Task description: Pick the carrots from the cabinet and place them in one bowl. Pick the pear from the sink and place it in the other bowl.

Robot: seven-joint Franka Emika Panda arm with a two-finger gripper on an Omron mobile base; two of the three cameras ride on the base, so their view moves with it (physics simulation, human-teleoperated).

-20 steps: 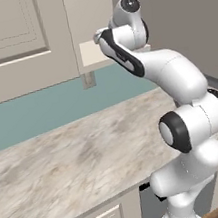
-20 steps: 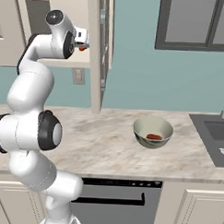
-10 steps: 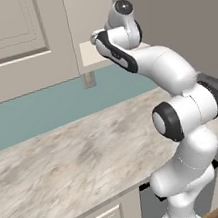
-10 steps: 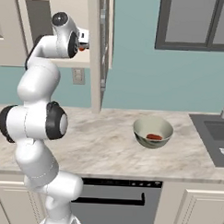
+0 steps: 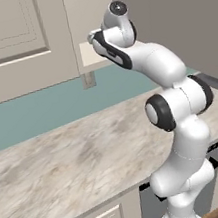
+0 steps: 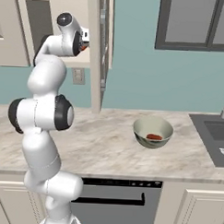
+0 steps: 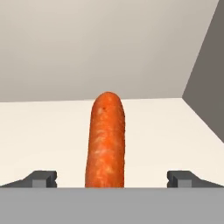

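Pale cabinet shelf [image 7: 39,131] lies under your pincer [image 7: 112,178], its jaws wide with the carrot [image 7: 106,140] lying between them; close off-centre and it may roll aside.

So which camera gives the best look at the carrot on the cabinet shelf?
The hand view: the carrot lies lengthwise on the pale shelf, between the gripper's wide-apart fingertips. The right base view shows just an orange speck at the hand. In the left base view the arm blocks it.
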